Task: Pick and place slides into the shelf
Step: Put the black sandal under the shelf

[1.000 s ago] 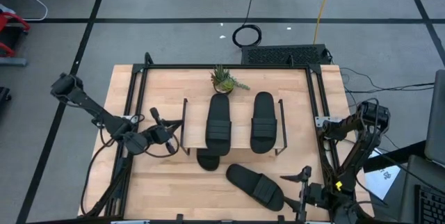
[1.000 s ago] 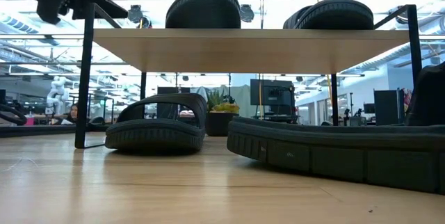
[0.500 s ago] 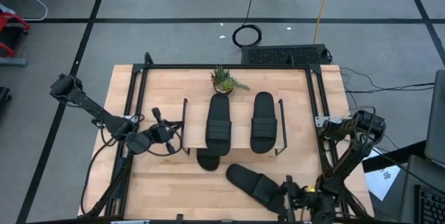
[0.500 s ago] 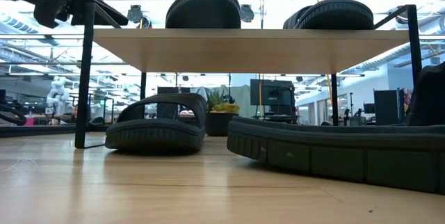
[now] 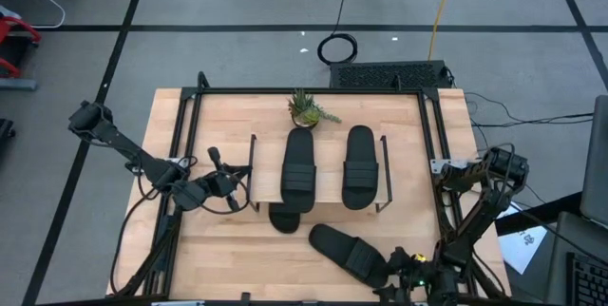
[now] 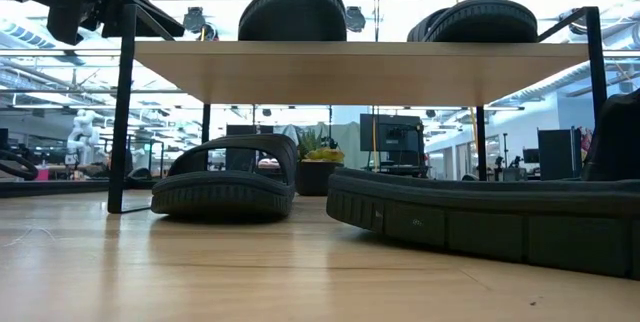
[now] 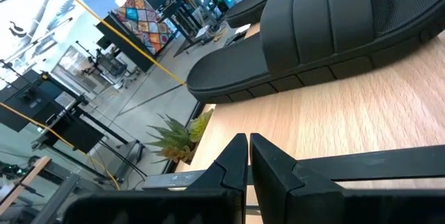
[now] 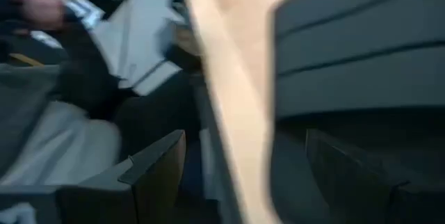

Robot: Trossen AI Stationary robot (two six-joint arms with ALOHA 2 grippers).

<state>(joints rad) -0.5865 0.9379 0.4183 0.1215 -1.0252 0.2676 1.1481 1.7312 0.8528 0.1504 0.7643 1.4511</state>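
On my left, the left end effector (image 5: pixel 233 195) hangs just beside the shelf's left end frame; from its wrist camera I see its two dark fingers (image 7: pixel 233 160) pressed together with nothing between them. It has not moved over the last second.

Next comes the low small shelf (image 5: pixel 264 188), a light wood board on thin black metal frames. It carries two matte black open-toe slide sandals on top: the left top slide (image 5: pixel 298 168) and the right top slide (image 5: pixel 359 165), side by side. A third black slide (image 5: pixel 282 218) lies under the board on the pale wood tabletop (image 5: pixel 218 258), its end poking out at the near edge. A small green potted plant (image 5: pixel 306 107) stands behind the shelf.

The fourth black slide (image 5: pixel 349 253) lies slantwise on the tabletop, outside the shelf.

The change is at the right: the right end effector (image 5: pixel 399 285) has swung in from the near right corner and now sits at that loose slide's near end. Its fingers (image 8: pixel 149 161) stand wide apart, holding nothing yet. I judge the grasp of the last slide is next.
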